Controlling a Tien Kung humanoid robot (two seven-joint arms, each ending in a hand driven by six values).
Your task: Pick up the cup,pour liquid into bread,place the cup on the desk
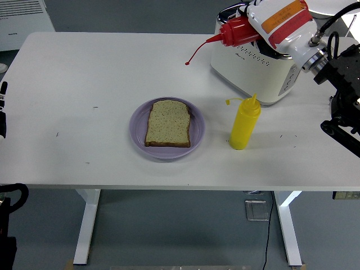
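Observation:
My right hand (264, 22), white with an orange and red band, is shut on a red squeeze bottle (239, 32) and holds it tilted in the air over the toaster, nozzle (197, 53) pointing left and down, cap dangling at its tip. A slice of bread (167, 123) lies on a purple plate (138, 138) at the table's middle, well left of and below the nozzle. No cup is in view. My left arm (3, 109) rests at the left edge.
A yellow squeeze bottle (244, 124) stands upright right of the plate. A white toaster (253, 70) stands at the back right, under my hand. A white appliance (19, 22) stands beyond the table's far left corner.

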